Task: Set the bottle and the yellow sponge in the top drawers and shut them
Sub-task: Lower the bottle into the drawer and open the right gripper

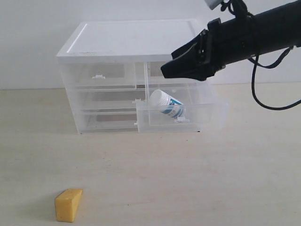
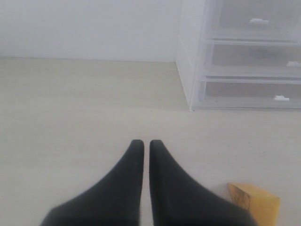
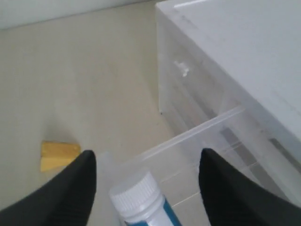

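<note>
R end effector spread over bottle, btm cut off.

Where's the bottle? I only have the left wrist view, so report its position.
Observer: The bottle lies tilted inside the right top drawer, which stands pulled out.
Operator: Now give me the right gripper's state.
Observer: The right gripper is open and empty, hovering above that drawer.
</note>
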Robot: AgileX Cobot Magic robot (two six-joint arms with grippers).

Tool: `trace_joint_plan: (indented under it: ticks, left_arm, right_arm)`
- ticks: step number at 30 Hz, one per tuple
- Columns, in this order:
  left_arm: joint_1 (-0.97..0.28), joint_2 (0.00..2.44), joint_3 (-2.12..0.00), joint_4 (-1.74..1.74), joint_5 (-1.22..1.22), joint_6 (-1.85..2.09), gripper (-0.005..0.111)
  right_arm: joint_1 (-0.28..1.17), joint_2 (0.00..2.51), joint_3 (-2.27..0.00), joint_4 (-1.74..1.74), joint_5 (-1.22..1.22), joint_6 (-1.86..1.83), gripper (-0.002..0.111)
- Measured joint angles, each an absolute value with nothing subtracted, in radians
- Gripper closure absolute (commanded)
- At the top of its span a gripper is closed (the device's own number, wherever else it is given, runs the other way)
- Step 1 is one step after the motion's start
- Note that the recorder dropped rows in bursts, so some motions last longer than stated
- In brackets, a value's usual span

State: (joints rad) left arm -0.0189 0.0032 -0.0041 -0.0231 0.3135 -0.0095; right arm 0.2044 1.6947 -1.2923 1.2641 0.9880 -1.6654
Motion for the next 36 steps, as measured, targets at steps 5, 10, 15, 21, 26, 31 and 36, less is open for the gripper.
trace_joint_plan:
  ticks: [5, 10, 15, 21, 26, 31, 36]
  left_arm:
    - [-0.019, 0.003, -0.004, -0.023, 0.313, -0.009, 0.102]
    - [-0.019, 0.003, -0.004, -0.023, 0.313, -0.009, 0.102]
    - [-0.019, 0.003, -0.004, -0.023, 0.313, -0.009, 0.102]
    - [-0.019, 0.003, -0.004, -0.023, 0.313, -0.009, 0.102]
    - [-0.019, 0.003, -0.004, -0.023, 0.313, -0.009, 0.102]
    - [-0.019, 0.003, -0.004, -0.023, 0.313, -0.009, 0.102]
    - [-0.019, 0.003, -0.004, -0.023, 0.313, -0.009, 0.102]
  right_arm:
    - [0.284, 1.694, -1.292, 1.151, 0.873, -1.591, 0.093]
    - [0.342, 1.694, -1.292, 1.132, 0.806, -1.575, 0.108]
    - [0.358, 1.694, -1.292, 1.121, 0.770, -1.560, 0.108]
    - [0.358, 1.694, -1.292, 1.083, 0.761, -1.543, 0.108]
    - [0.358, 1.694, -1.292, 1.068, 0.752, -1.532, 0.108]
    - [0.358, 1.705, -1.292, 1.066, 0.754, -1.529, 0.108]
    - [0.359, 1.755, -1.290, 1.061, 0.708, -1.522, 0.108]
